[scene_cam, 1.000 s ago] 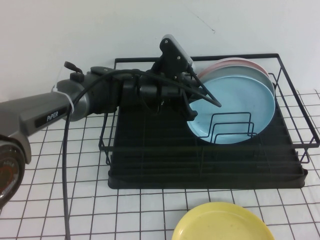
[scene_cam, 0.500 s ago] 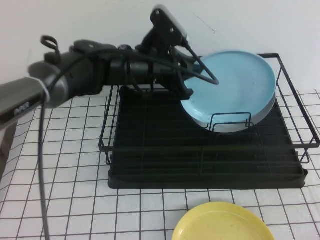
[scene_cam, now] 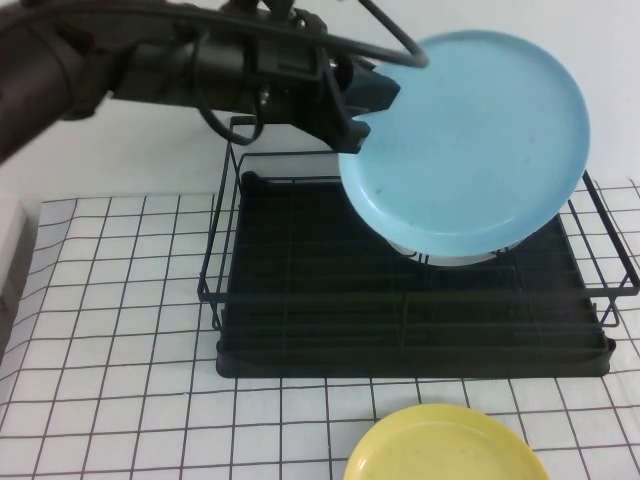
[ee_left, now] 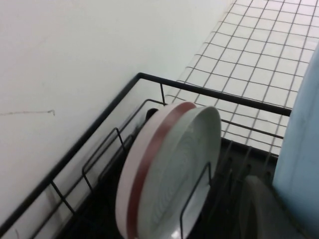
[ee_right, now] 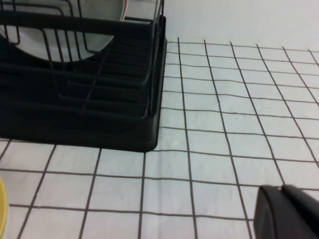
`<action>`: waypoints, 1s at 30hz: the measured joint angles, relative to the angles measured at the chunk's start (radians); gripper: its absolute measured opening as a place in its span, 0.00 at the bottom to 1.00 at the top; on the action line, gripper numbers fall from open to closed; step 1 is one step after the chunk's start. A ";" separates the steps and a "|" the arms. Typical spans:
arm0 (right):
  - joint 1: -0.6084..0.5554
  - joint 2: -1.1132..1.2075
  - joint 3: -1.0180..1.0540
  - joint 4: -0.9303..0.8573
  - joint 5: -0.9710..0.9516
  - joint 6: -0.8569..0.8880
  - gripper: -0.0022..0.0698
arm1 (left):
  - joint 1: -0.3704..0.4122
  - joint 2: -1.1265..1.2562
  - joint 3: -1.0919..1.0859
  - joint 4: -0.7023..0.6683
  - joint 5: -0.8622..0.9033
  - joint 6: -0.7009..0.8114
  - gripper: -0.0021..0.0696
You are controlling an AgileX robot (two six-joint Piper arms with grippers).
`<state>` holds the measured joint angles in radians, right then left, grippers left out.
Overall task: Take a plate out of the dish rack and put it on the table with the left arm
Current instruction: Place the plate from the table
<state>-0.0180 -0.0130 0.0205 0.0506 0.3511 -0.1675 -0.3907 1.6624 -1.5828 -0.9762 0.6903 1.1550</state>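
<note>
Gripping plate (scene_cam: 470, 140), left gripper (scene_cam: 352, 108) aloft.

You had four plates in view: one light blue plate (scene_cam: 470, 140) held up in the air, one yellow plate (scene_cam: 445, 445) on the table (scene_cam: 110, 330), and two still standing in the rack, a grey-white plate (ee_left: 187, 164) and a pink plate (ee_left: 137, 169) behind it. There was one dish rack (scene_cam: 300, 300). Two grippers showed: the left gripper (scene_cam: 350, 100) and the right gripper (ee_right: 289, 211).
</note>
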 joint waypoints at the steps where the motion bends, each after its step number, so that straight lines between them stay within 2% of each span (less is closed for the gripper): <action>1: 0.000 0.000 0.000 0.000 0.000 0.000 0.03 | 0.000 -0.020 0.000 0.020 0.021 -0.033 0.11; 4: 0.000 0.000 0.000 0.000 0.000 0.000 0.03 | 0.000 -0.068 0.000 0.065 0.102 -0.148 0.11; 8: 0.000 0.000 0.000 0.000 0.000 0.000 0.03 | 0.000 -0.108 0.000 0.111 0.317 -0.294 0.11; 11: 0.000 0.000 0.000 0.000 0.000 0.000 0.03 | -0.010 -0.111 0.014 0.143 0.481 -0.370 0.11; 13: 0.000 0.000 0.000 0.000 0.000 0.000 0.03 | -0.028 -0.111 0.048 0.176 0.518 -0.406 0.11; 17: 0.000 0.000 0.000 0.000 0.000 0.000 0.03 | -0.080 -0.105 0.146 0.228 0.501 -0.463 0.11; 24: 0.000 0.000 0.000 0.000 0.000 0.000 0.03 | -0.169 -0.076 0.290 0.222 0.375 -0.518 0.11; 30: 0.000 0.000 0.000 0.000 0.000 0.000 0.03 | -0.180 0.027 0.307 0.199 0.315 -0.558 0.11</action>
<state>-0.0180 -0.0130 0.0205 0.0506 0.3511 -0.1675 -0.5709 1.6897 -1.2757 -0.7775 1.0055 0.5966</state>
